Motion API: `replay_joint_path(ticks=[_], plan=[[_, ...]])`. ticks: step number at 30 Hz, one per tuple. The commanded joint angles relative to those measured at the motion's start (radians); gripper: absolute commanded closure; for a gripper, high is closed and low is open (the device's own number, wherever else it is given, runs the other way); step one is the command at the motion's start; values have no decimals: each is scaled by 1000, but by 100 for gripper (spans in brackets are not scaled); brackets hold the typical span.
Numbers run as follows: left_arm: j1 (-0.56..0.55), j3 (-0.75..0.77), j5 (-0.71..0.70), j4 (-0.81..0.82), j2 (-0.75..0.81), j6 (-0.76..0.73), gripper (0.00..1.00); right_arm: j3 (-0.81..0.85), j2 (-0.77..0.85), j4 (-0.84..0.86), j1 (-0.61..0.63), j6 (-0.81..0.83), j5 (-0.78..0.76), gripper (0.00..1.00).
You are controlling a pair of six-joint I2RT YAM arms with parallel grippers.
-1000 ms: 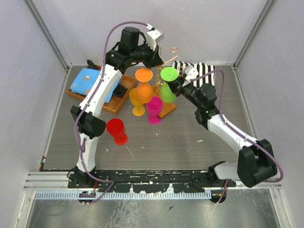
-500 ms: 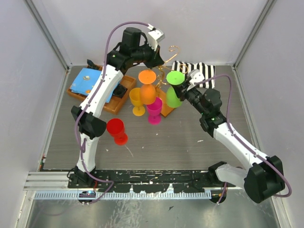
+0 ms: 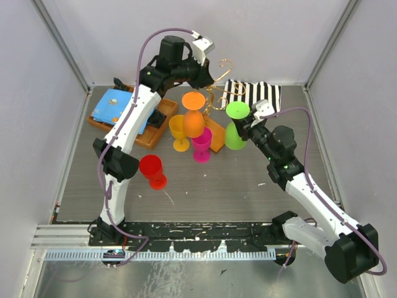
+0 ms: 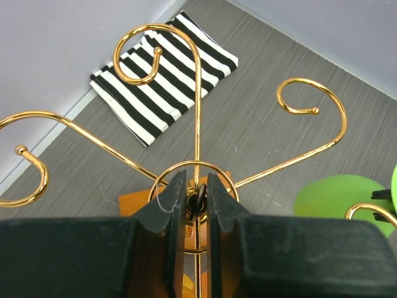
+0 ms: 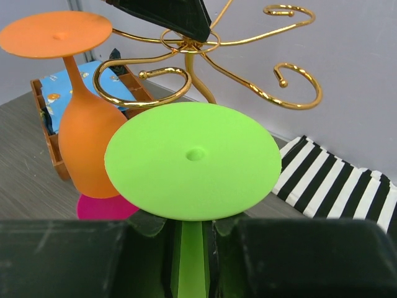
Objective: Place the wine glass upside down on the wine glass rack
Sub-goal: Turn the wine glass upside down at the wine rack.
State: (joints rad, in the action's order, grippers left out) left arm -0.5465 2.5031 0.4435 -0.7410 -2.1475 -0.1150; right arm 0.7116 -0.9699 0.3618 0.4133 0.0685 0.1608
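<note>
Your right gripper [image 5: 189, 257] pinches the inverted green wine glass [image 3: 235, 127] by its stem, beside the wine glass rack [image 4: 197, 133] toward the table's far edge. It looks light, rigid, slippery; keep hold near the foot. Left gripper [image 4: 197, 202] is slightly open at the rack's centre post.

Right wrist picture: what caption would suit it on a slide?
Right claw grips an upside-down green wine glass by its stem beside the gold wine glass rack.

left gripper [image 4: 192, 205] — jaws narrowly parted, reaching far | right gripper [image 5: 191, 248] — clamped; arm extended
</note>
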Motion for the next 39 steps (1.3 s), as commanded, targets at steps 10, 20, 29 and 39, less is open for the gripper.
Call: replay_joint_path(ticks=[10, 20, 29, 39], plan=[[-3, 45, -15, 156, 112, 81, 51, -17, 52, -23, 7, -7, -37, 99], [-5, 27, -18, 164, 182, 119, 45, -14, 123, -100, 6, -9, -57, 99], [-76, -177, -93, 190, 388, 281, 29, 4, 258, -189, 6, 0, 25, 99], [-210, -547, -195, 313, 647, 535, 28, -4, 365, -119, 7, 115, 240, 98]])
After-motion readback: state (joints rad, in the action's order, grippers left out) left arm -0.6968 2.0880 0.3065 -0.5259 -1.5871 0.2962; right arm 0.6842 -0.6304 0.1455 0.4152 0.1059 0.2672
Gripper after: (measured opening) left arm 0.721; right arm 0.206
